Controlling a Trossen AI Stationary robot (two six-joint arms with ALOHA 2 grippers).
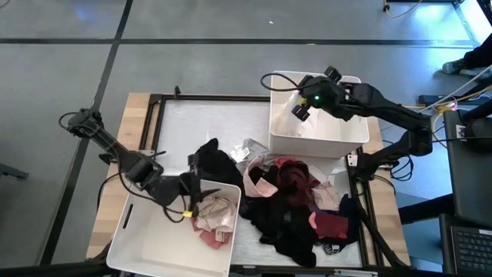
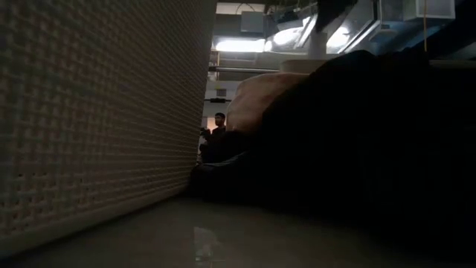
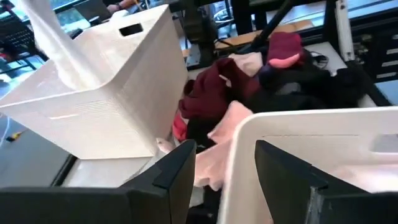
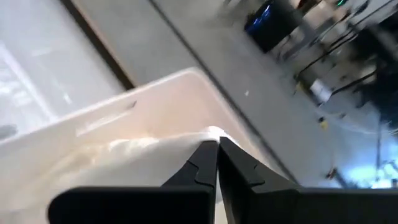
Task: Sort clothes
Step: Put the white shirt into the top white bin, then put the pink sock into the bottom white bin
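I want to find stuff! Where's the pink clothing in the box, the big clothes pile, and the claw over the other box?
pink garment [image 1: 214,218], high view, its crumpled middle.
clothes pile [image 1: 288,201], high view, dark centre.
right gripper [image 1: 301,108], high view, between its fingertips.

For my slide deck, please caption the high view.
Left gripper open at the near bin; right gripper shut over the far bin; clothes piled between.

A white perforated bin wall [image 2: 89,119] fills the low view's left side. Dark clothes [image 2: 357,141] heap at the right, and a person [image 2: 217,123] shows far behind.
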